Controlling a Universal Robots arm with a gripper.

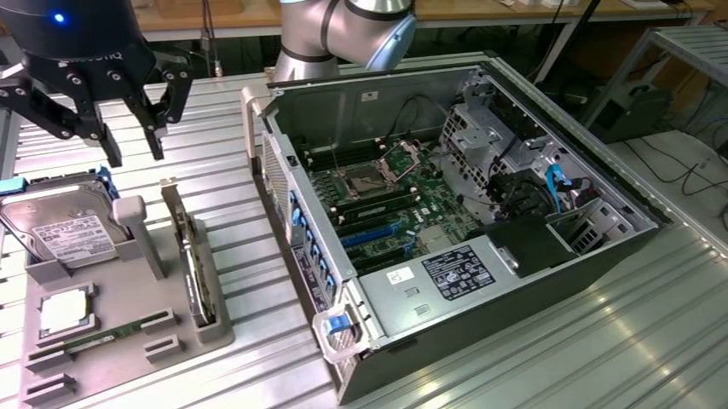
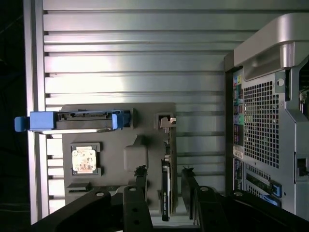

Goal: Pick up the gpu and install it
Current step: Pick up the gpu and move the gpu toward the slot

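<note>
On the ribbed metal table point(image 1: 228, 119), at nine o'clock of the open computer case point(image 1: 341, 94) in the exterior view, a grey moulded holder point(image 1: 119, 294) is crowded with a boxy silver hard drive point(image 1: 60, 228), a square processor point(image 1: 66, 312) and a narrow RAM stick point(image 1: 105, 337). The gpu point(image 1: 196, 273), a thin card, is stood on edge at the holder's case-side rim. The gripper point(image 1: 136, 156) is held above, at eleven o'clock of it, black fingers point(image 1: 109, 141) spread, the card untouched.
</note>
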